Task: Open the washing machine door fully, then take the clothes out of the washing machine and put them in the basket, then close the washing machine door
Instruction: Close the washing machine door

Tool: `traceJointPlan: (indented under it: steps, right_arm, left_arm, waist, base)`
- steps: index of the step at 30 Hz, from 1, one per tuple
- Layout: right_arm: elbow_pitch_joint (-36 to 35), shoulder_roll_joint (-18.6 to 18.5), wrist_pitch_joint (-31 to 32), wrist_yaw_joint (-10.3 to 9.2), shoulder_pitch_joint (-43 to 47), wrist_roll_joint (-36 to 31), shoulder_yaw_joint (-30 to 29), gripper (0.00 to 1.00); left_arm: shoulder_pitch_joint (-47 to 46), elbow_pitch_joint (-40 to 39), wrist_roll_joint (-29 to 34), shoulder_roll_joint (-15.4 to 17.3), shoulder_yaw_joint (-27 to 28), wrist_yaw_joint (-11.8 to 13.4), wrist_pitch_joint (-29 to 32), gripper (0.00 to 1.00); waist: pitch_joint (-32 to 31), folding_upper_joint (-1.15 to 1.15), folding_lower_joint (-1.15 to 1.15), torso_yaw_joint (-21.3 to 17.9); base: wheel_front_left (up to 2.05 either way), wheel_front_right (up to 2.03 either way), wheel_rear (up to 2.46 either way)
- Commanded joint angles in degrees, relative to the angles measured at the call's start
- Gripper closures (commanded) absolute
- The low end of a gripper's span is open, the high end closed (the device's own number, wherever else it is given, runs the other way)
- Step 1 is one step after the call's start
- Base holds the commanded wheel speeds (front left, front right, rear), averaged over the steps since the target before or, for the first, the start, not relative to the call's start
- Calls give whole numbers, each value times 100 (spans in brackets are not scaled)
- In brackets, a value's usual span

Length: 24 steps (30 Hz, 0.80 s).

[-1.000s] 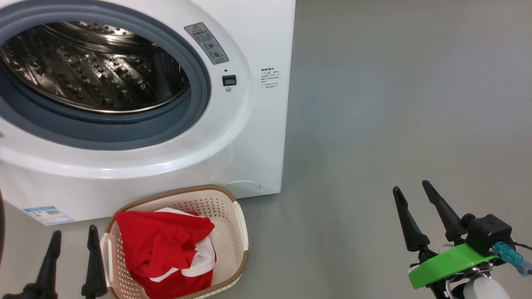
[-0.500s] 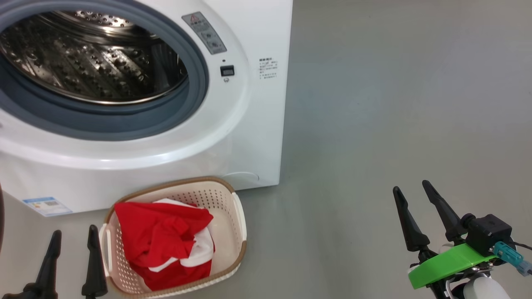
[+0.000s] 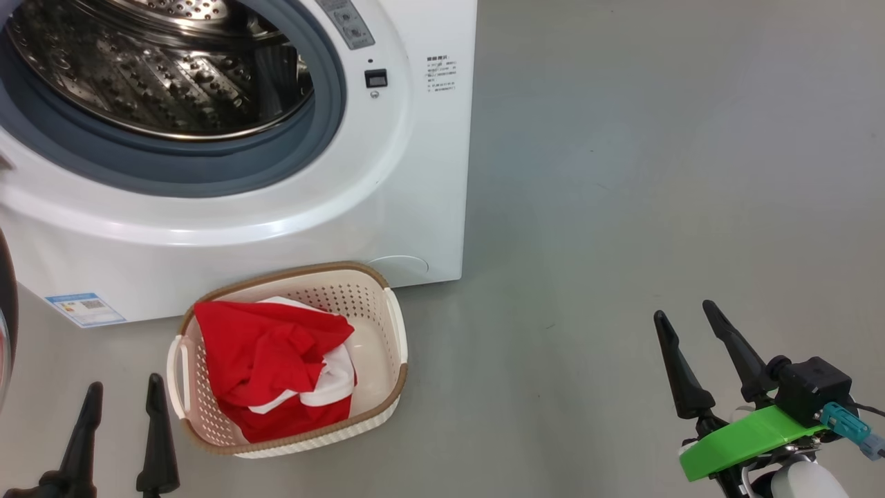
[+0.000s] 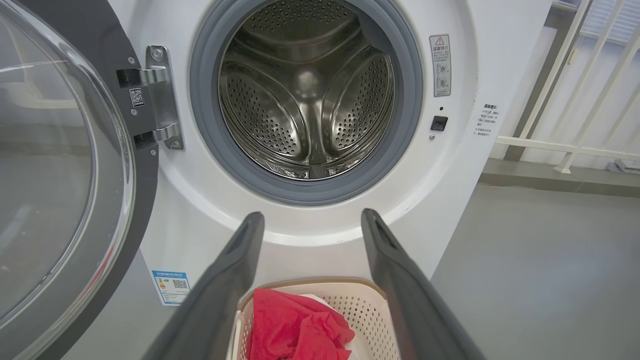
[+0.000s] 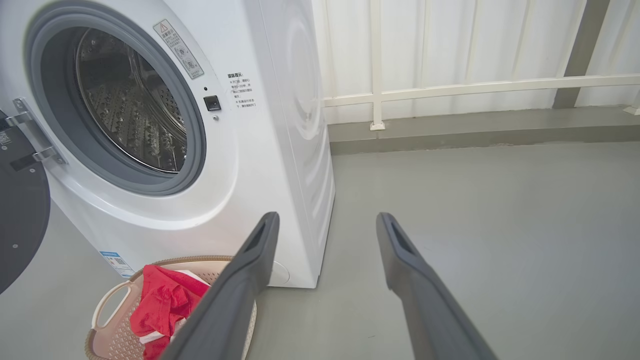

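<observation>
The white washing machine [image 3: 415, 173] stands at the upper left, its steel drum [image 4: 305, 95] bare inside. Its door [image 4: 55, 175], a black ring around clear glass, is swung wide open to the left on its hinge. On the floor before the machine sits the cream basket [image 3: 384, 325] holding the red and white clothes [image 3: 276, 366]. My left gripper [image 3: 121, 394] is open just left of the basket, nothing between its fingers. My right gripper [image 3: 684, 315] is open over bare floor far to the right.
Grey floor [image 3: 657, 173] stretches right of the machine. A white railing [image 5: 475, 85] and a low kerb run along the back wall behind it. The open door [image 5: 20, 210] takes up room left of the machine.
I have rolled back from the machine, so the machine and basket sit higher in the picture. Both grippers moved back with me, open.
</observation>
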Motion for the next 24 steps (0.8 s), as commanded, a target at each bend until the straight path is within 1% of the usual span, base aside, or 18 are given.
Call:
traceJointPlan:
  steps: [1, 14, 19, 24]
  right_arm:
    - [-133, -54, -27, 9, -69, 34, 99, 0]
    - [-134, -53, -27, 9, -67, 29, 80, 0]
    - [-117, -75, -27, 9, -42, 27, 90, 0]
    - [-85, -136, -27, 9, -34, 34, 154, 0]
  left_arm:
    - [-129, -167, -65, 69, 158, -17, -14, 0]
    - [-163, -139, -91, 48, 147, -17, -14, 0]
    - [-199, -122, -133, 25, 90, -17, -14, 0]
    - [-176, -67, -180, -11, 131, -17, -14, 0]
  waist:
    - [1, 0, 0, 1]
    - [-8, 0, 0, 74]
    - [-23, 0, 0, 258]
    - [-52, 0, 0, 550]
  base:
    - [0, 0, 0]
    - [0, 0, 0]
    - [0, 0, 0]
    - [0, 0, 0]
